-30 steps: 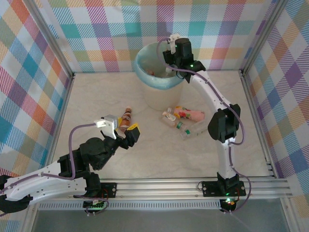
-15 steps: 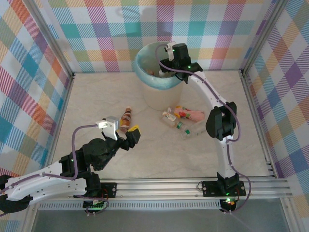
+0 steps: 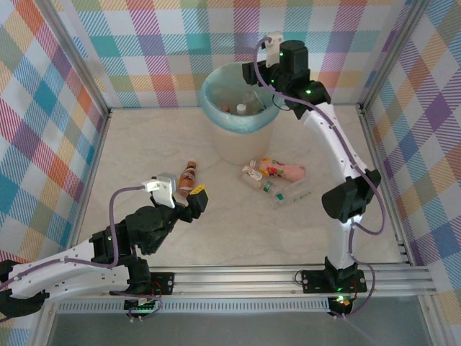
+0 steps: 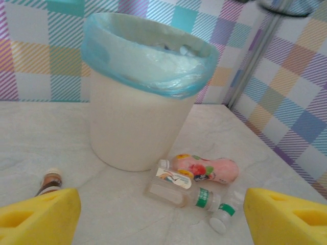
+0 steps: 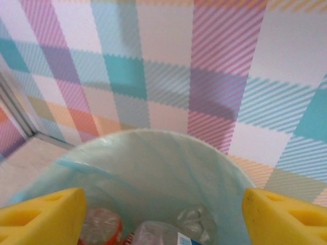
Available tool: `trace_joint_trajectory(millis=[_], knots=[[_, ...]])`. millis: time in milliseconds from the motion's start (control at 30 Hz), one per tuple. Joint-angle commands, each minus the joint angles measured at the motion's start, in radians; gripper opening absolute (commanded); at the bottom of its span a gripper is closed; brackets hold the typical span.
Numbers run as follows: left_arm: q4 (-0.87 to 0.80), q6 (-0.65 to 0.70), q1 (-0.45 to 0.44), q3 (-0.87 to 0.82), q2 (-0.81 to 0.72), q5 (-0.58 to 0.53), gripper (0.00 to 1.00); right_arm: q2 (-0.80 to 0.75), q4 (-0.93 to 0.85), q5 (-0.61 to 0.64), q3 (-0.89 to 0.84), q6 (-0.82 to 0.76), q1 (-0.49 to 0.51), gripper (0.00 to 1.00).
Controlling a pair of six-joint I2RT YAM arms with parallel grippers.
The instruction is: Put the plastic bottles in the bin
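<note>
Though over the bin [image 3: 216, 117], right gripper [image 5: 163, 214]: spread, empty
Left gripper [image 4: 162, 217]: spread, empty
Risk: brown bottle [image 4: 49, 182] could roll if nudged

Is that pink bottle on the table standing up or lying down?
Lying down: the pink bottle rests on its side, near the foot of the bin.

No text, brand or number legible. Pink bottle [image 4: 207, 170], mid-table: red-and-green print, lettering blurred. Clear bottle [image 4: 203, 196] just beside it: green band, unreadable. Orange-and-white-labelled bottle [image 4: 173, 179]: marks too small to read. Red-labelled bottle [image 5: 99, 227] inside the bin [image 5: 153, 163]: blur only.
</note>
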Motion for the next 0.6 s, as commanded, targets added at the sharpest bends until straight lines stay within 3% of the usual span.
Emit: trace_joint_trajectory(millis=[0,100,267,400,567], knots=[[-0.116,-0.079,0.015,0.018,0.013,-0.127,0.86,-0.056,-0.001,-0.075,-0.039,0.05,0.005,0.77],[-0.215,-0.178,0.031,0.036,0.025,-0.194,0.89,-0.057,0.036,-0.07,-0.079,0.042,0.006,0.65],[-0.251,-0.242,0.045,0.02,0.009,-0.191,0.89,0.058,-0.086,-0.105,0.015,0.044,0.006,0.51],[-0.265,-0.26,0.049,0.011,-0.008,-0.191,0.89,0.14,-0.131,-0.123,0.05,0.046,0.004,0.45],[-0.289,-0.256,0.054,0.024,-0.014,-0.191,0.89,0.294,-0.261,-0.134,0.227,0.046,-0.008,0.42]])
